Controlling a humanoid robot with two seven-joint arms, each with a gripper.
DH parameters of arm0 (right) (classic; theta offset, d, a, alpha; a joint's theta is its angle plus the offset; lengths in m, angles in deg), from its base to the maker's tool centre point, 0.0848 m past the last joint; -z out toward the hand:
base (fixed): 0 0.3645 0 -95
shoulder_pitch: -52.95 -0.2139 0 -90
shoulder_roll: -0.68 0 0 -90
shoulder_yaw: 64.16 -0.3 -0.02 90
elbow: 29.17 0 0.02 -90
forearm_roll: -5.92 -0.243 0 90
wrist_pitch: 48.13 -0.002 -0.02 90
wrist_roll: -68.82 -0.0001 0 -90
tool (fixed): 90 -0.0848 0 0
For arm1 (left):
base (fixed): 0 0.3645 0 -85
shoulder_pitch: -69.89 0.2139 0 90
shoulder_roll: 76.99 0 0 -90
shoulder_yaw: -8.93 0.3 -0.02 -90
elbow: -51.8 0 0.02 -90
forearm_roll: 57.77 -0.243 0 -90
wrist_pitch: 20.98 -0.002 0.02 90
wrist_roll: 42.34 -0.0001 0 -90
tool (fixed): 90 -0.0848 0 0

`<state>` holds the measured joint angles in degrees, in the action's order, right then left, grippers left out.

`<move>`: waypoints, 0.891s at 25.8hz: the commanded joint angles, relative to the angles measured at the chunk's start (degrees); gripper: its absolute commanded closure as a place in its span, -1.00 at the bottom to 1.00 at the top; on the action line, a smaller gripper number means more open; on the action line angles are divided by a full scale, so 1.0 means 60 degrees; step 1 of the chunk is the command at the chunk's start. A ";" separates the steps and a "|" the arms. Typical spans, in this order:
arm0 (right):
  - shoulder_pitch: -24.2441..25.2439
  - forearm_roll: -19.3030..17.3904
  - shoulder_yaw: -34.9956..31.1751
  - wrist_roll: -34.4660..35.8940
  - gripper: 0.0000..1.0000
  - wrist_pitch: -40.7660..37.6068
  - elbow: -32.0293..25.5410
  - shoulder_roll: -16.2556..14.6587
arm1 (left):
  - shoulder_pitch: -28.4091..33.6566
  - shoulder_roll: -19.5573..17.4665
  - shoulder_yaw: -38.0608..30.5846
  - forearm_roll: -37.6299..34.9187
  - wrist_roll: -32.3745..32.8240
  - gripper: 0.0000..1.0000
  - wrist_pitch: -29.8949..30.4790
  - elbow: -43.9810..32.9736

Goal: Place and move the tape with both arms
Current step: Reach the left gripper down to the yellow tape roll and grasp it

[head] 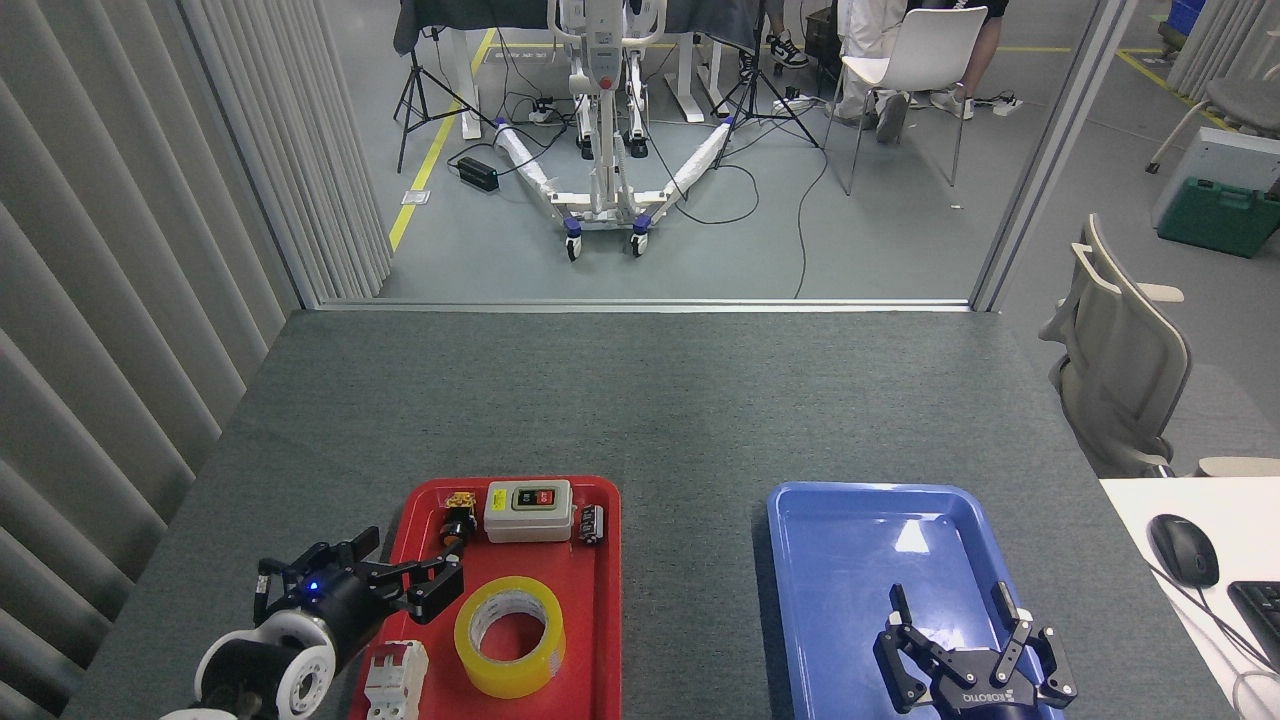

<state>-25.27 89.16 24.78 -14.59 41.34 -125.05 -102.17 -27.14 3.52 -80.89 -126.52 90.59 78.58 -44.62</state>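
Observation:
The tape (510,636), a wide yellow roll with a white core, lies flat in the near half of the red tray (600,620). My left gripper (410,568) hangs just left of the roll, over the tray's left rim, tilted toward the right with its black fingers spread open and nothing between them. A blue light glows on its wrist. My right gripper (958,620) hovers over the near part of the blue tray (850,540), fingers pointing away from me, open and empty.
At the red tray's far end sit a grey switch box (528,510), a small yellow-black part (458,522) and a dark cylinder (591,524). A white breaker (394,678) lies by the tray's near left corner. A mouse (1183,549) rests on the white desk to the right.

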 commanded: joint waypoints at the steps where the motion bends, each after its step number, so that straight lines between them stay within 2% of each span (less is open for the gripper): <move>1: 0.0000 -0.0002 0.0000 0.0029 -1.00 0.0043 -0.0016 0.0017 | -0.0601 -0.0030 0.0249 0.0018 0.2645 -1.00 -0.0070 -0.0028; 5: 0.0000 -0.0016 0.0000 0.0029 -1.00 -0.0001 -0.0016 0.0046 | -0.1026 -0.0059 0.0659 -0.0041 0.3788 -0.99 -0.0085 0.0075; 8: 0.0015 -0.0016 0.0015 0.0014 -1.00 -0.0059 -0.0016 0.0032 | -0.1187 -0.0132 0.1069 -0.0084 0.5121 -0.99 -0.0085 0.0251; 12: 0.0015 -0.0016 0.0000 -0.0001 -1.00 -0.0147 -0.0016 0.0032 | -0.1934 -0.0176 0.1655 -0.0084 0.6483 -0.99 -0.0026 0.0851; 21: 0.0088 -0.0016 0.0000 0.0014 -1.00 -0.0250 -0.0016 0.0017 | -0.3589 -0.0074 0.2212 -0.0084 0.6689 -0.98 -0.0085 0.3371; 23: 0.0117 -0.0016 -0.0073 0.0014 -1.00 -0.0177 -0.0031 0.0002 | -0.3692 -0.0059 0.2461 -0.0084 0.6703 -0.98 -0.0099 0.3517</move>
<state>-24.73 89.07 24.75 -14.49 40.03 -125.16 -101.96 -47.37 2.95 -67.59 -127.02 130.67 78.16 -26.27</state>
